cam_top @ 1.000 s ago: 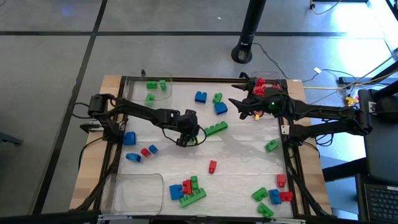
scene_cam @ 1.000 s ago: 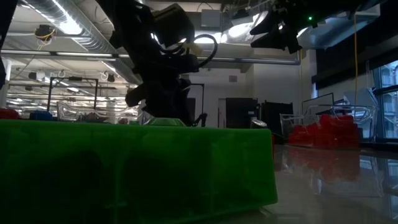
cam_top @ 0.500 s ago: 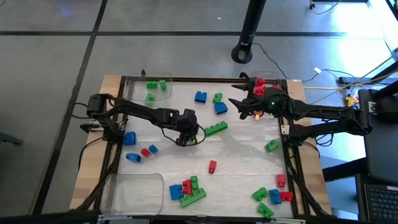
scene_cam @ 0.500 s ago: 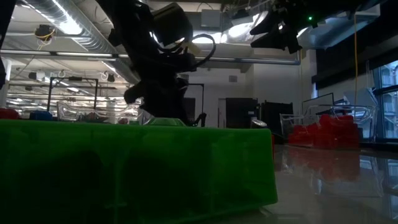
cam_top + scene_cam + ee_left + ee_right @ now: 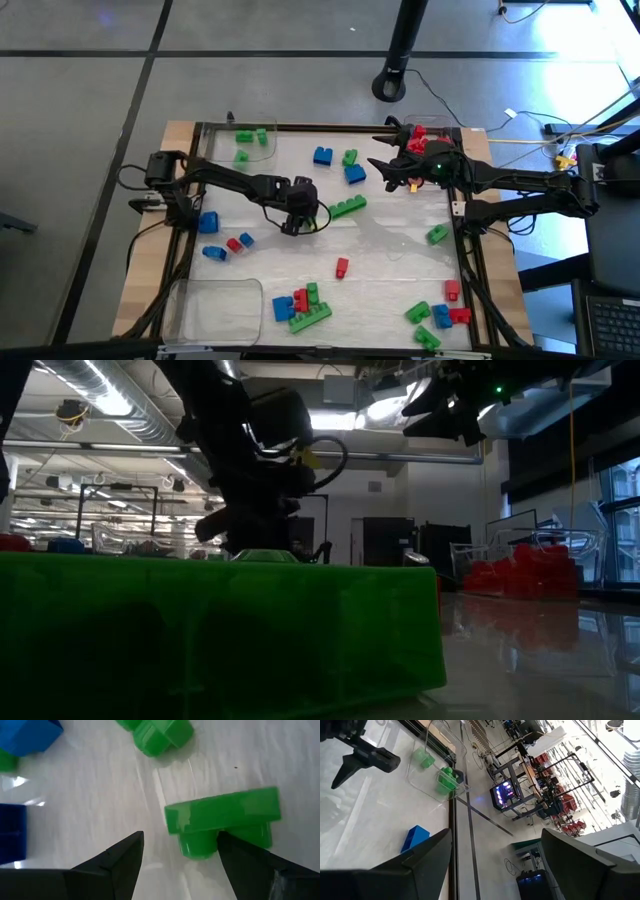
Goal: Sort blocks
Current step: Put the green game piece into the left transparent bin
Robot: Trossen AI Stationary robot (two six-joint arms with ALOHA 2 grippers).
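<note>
Two dark fingers of the left claw standing wide and empty, the right-hand one over a short green block on the desk, risking a nudge or a skewed pinch. Possibly knocking the piece away if closing off-centre. Right claw hovering open and empty near the red blocks.

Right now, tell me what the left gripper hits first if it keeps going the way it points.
Probably the short green block: the open left gripper has it under its right-hand finger, though how far off is unclear.
</note>
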